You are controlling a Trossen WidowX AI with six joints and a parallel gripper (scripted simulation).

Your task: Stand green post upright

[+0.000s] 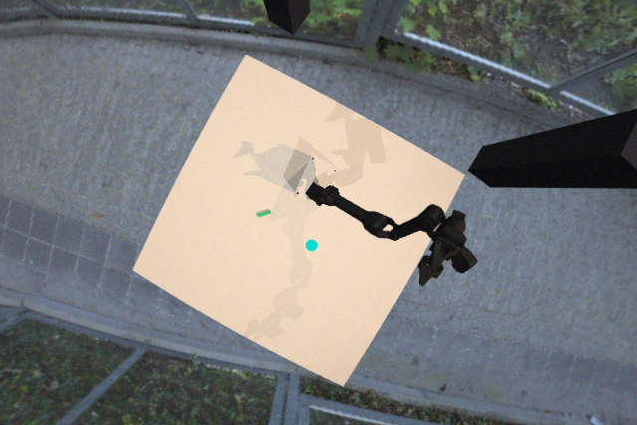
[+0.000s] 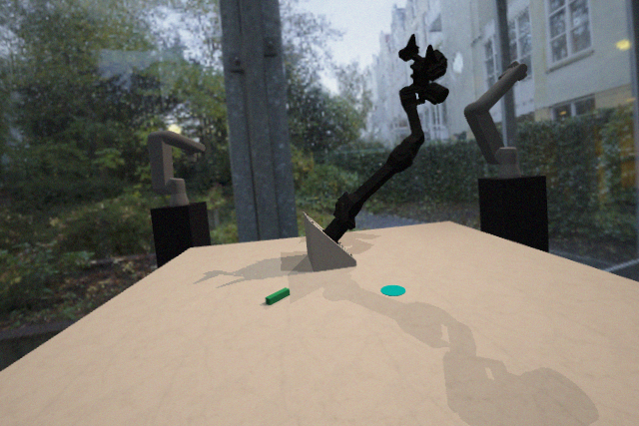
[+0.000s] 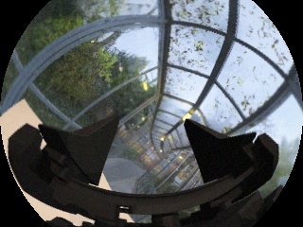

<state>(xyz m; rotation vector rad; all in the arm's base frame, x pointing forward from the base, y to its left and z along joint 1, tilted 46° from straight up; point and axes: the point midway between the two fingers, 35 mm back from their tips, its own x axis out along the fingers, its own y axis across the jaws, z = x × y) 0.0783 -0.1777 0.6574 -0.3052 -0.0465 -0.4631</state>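
The green post (image 1: 264, 213) (image 2: 278, 296) lies flat on its side on the table (image 1: 231, 281) (image 2: 180, 349). The cyan circle (image 1: 311, 245) (image 2: 392, 290) is a flat disc on the table, apart from the post, with nothing on it. My gripper (image 2: 421, 41) (image 3: 152, 120) is open and empty, raised high above the table. In the top view it shows by the table's right edge, well away from the post and the circle. The wrist view looks out at the surroundings; neither post nor circle shows there.
A grey wedge-shaped mount (image 2: 324, 250) carries my arm on the table, behind the post and circle in the exterior view. Two grey arms (image 2: 161, 164) (image 2: 484, 127) stand on black pedestals beyond the table. The arm's shadows fall across the table top.
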